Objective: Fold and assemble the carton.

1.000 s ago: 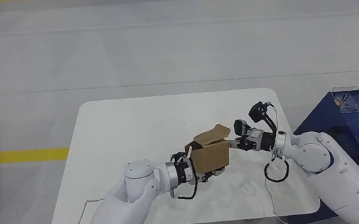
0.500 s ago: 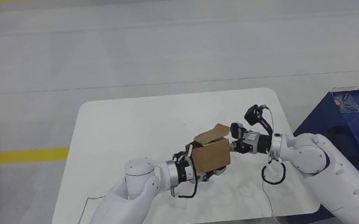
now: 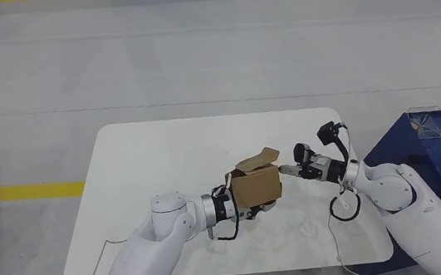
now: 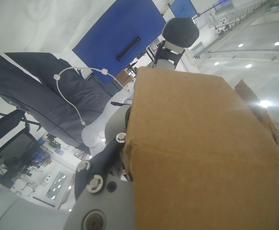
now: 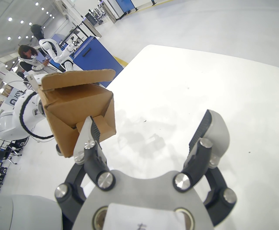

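**Carton's [image 3: 256, 188] open end faces the right gripper [image 5: 150, 120], with the top flap [image 5: 78, 79] raised.**
The left gripper [image 3: 245, 208] clamps the brown carton's other end and holds it well above the white table [image 3: 149, 164], its long axis running from arm to arm. The right gripper is spread wide and empty, with one finger [image 5: 87, 132] at the mouth's tucked inner flap. It is the nearer one to press the top flap down.

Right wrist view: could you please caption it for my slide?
Open right gripper at the open end of the carton, one flap raised.
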Motion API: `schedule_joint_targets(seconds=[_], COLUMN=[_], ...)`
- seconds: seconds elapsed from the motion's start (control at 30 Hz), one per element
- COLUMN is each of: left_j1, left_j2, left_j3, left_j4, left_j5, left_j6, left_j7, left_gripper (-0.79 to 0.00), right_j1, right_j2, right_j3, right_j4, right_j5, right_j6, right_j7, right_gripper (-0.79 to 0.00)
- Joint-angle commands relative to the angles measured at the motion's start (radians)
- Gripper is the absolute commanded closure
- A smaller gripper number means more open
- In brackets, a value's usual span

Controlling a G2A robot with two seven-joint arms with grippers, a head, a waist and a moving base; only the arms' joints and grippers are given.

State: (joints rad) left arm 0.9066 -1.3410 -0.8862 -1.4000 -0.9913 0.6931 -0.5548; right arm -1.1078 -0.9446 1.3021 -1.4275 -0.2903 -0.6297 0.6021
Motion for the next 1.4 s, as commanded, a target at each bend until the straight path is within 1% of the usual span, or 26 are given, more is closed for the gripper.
schedule_joint_targets(seconds=[0.0,0.2,0.47,0.77,1.03,1.37], left_j1=[0.0,-0.002,-0.01,-0.007,0.003,0.004], left_j2=[0.0,-0.003,-0.007,-0.006,-0.004,-0.005], left_j3=[-0.001,0.004,0.022,0.016,0.01,0.013], left_j4=[0.0,0.0,0.004,0.0,-0.012,-0.011], left_j5=[-0.001,-0.003,0.014,0.019,0.023,0.018], left_j6=[0.0,0.002,0.009,0.014,0.017,0.021], left_j7=[0.001,0.003,0.007,0.006,-0.002,-0.02], left_gripper=[0.0,0.0,0.0,0.0,0.0,0.0], right_j1=[-0.006,-0.018,-0.015,-0.014,-0.021,-0.029], right_j2=[0.002,0.003,-0.003,-0.003,-0.003,-0.006], right_j3=[0.007,-0.007,-0.031,-0.036,-0.021,-0.04], right_j4=[0.001,-0.003,-0.028,-0.035,-0.038,-0.051], right_j5=[0.003,-0.01,-0.017,-0.027,-0.024,-0.039], right_j6=[-0.003,0.003,0.014,0.013,0.01,0.009], right_j7=[0.007,0.043,0.029,0.034,0.004,0.009], right_gripper=[-0.785,-0.785,-0.785,-0.785,-0.785,-0.785])
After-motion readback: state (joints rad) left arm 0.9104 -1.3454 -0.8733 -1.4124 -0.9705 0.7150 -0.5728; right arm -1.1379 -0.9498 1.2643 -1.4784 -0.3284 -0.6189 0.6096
